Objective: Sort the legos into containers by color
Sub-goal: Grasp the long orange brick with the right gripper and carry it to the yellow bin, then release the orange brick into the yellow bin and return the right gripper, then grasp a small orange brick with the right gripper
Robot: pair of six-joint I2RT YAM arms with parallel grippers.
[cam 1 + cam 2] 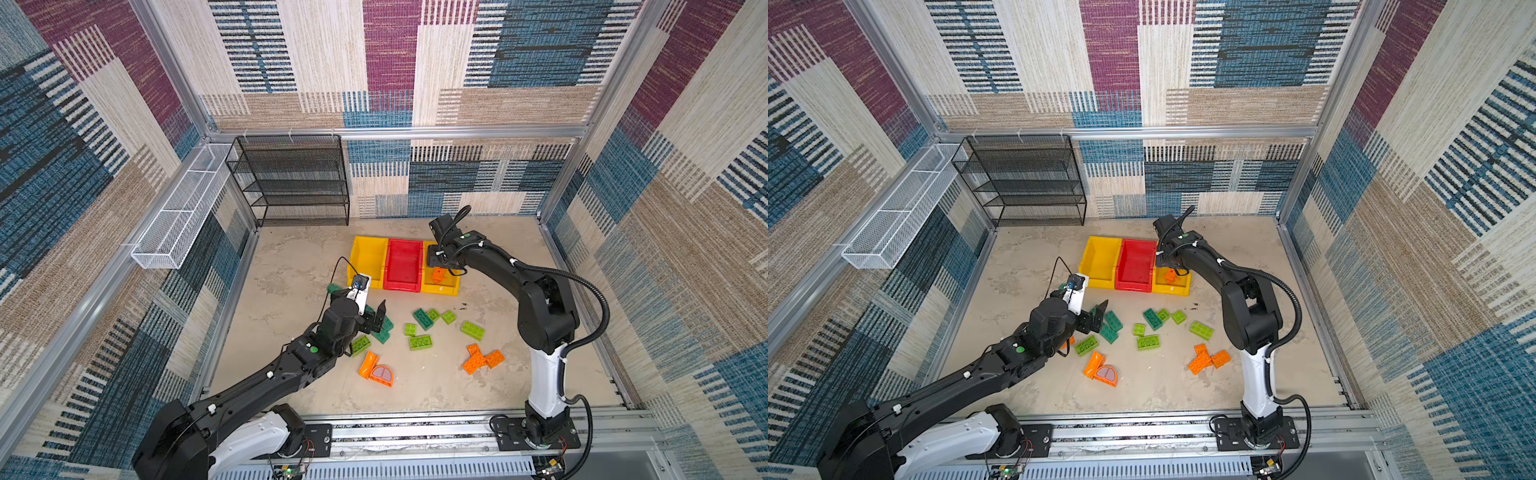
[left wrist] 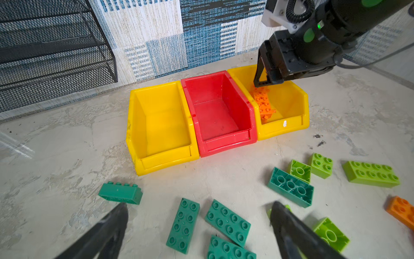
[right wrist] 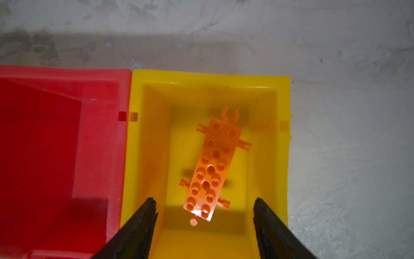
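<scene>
I am hovering my right jaws, parted and empty, above the right yellow bin (image 3: 210,77), where the orange plate (image 3: 211,166) is resting. Best rising straight, clearing its walls. My left jaws are gaping wide, empty, over the dark green bricks (image 2: 183,224).

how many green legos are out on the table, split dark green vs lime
dark green bricks: 5
lime green bricks: 6
total: 11
</scene>
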